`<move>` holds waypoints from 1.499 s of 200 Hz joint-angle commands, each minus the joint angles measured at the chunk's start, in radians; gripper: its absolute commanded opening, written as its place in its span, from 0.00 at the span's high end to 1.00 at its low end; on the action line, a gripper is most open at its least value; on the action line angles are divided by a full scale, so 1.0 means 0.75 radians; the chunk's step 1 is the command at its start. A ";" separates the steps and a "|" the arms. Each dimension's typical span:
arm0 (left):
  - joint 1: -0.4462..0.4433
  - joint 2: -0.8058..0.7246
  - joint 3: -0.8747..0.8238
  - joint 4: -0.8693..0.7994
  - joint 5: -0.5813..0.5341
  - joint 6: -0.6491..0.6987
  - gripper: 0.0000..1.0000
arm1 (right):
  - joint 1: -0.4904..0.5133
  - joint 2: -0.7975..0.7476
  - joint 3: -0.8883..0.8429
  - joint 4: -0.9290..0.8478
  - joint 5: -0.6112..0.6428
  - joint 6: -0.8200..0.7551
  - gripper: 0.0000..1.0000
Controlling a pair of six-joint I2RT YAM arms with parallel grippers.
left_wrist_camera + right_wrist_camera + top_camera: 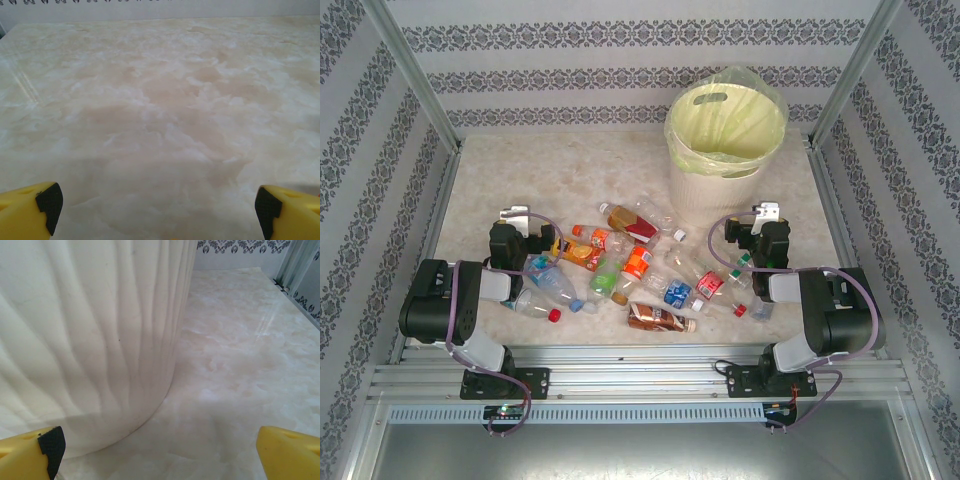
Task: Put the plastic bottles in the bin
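Bottles point(630, 265) clutter the desk point(520, 170) between left hand point(512, 214) and right hand point(767, 211), both spread wide, empty; bin point(705, 185) looms just before the right.

Setting: a robot test cell is indicated, a laboratory rig rather than a home.
Enclosure: damask-striped wall panels point(620, 40) are framed by aluminium posts point(418, 85) at upper left and upper right.
Surface: a marble-look tabletop point(520, 180) is fitted at frame centre.
Mounting: a left arm point(445, 305) and a right arm point(830, 315) are bolted to aluminium rails point(640, 375) along the lower frame.
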 commanded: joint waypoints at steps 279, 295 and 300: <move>-0.303 -0.703 0.911 -2.084 0.777 0.073 0.00 | 0.951 -0.947 0.514 -1.835 0.271 0.413 0.02; -0.303 -0.706 0.912 -2.157 0.810 0.127 0.00 | 1.017 -0.854 0.591 -1.952 0.227 0.442 0.02; -0.305 -0.709 0.907 -2.173 0.821 0.142 0.00 | 1.040 -0.833 0.607 -1.972 0.210 0.446 0.02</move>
